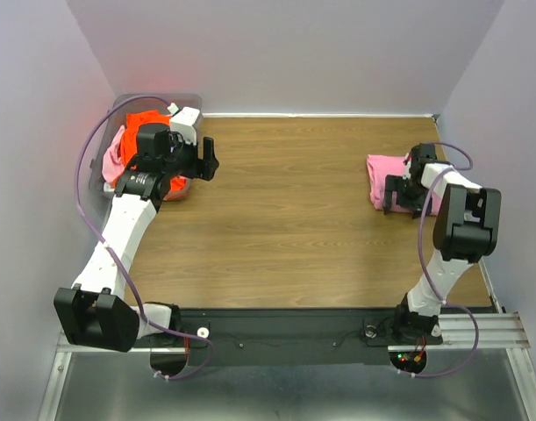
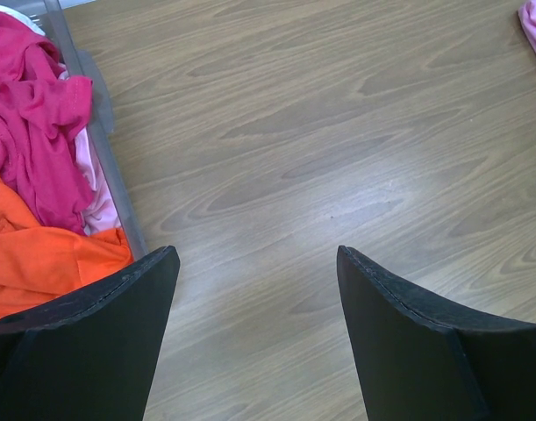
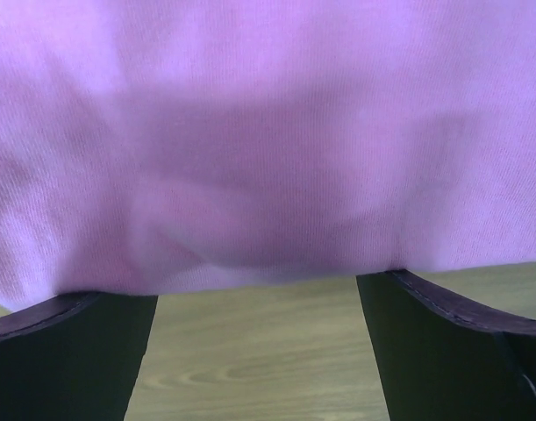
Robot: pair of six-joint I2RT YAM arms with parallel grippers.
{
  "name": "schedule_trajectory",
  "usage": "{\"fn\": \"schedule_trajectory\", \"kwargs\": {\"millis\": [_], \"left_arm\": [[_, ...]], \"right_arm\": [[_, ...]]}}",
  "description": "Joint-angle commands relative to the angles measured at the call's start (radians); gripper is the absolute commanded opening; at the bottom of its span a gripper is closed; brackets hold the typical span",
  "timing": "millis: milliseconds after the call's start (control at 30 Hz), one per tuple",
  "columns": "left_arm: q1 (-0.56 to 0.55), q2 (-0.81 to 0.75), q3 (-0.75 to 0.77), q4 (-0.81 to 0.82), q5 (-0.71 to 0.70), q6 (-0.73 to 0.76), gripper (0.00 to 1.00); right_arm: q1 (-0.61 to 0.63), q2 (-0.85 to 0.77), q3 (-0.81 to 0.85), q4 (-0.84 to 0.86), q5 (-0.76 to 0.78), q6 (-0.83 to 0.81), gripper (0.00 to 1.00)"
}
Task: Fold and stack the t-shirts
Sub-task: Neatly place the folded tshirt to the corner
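Observation:
A folded light pink t-shirt (image 1: 382,168) lies on the wooden table at the right. My right gripper (image 1: 401,195) is open and low at its near edge; in the right wrist view (image 3: 257,285) the shirt (image 3: 268,132) fills the upper frame and its edge meets both fingertips. My left gripper (image 1: 210,158) is open and empty over bare table beside the bin; it also shows in the left wrist view (image 2: 257,254). The bin holds a bright orange shirt (image 1: 145,118) (image 2: 39,254), a hot pink shirt (image 2: 31,114) and a pale pink one (image 2: 96,197), all crumpled.
The clear plastic bin (image 1: 153,96) stands at the table's back left corner; its wall (image 2: 105,149) is just left of my left fingers. Walls close in the table at the back and both sides. Bare wood (image 1: 294,202) lies between the arms.

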Motion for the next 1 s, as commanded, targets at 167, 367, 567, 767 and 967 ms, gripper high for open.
{"fn": "schedule_trajectory", "kwargs": {"millis": [167, 367, 567, 767, 967], "left_arm": [[0.005, -0.002, 0.017, 0.017, -0.003, 0.0, 0.85], [0.008, 0.006, 0.026, -0.006, -0.018, 0.013, 0.87], [0.008, 0.017, 0.03, -0.012, -0.017, 0.012, 0.88], [0.01, 0.046, 0.056, -0.036, -0.014, 0.019, 0.98], [0.011, 0.058, 0.067, -0.039, -0.009, 0.016, 0.98]], "right_arm": [[-0.001, 0.243, 0.204, 0.185, 0.024, 0.098, 0.97], [-0.018, 0.321, 0.328, 0.189, 0.038, 0.021, 0.97], [-0.038, 0.39, 0.428, 0.187, 0.062, -0.068, 0.97], [-0.067, 0.459, 0.512, 0.182, 0.078, -0.113, 0.97], [-0.072, 0.53, 0.591, 0.178, 0.036, -0.111, 0.97]]}}
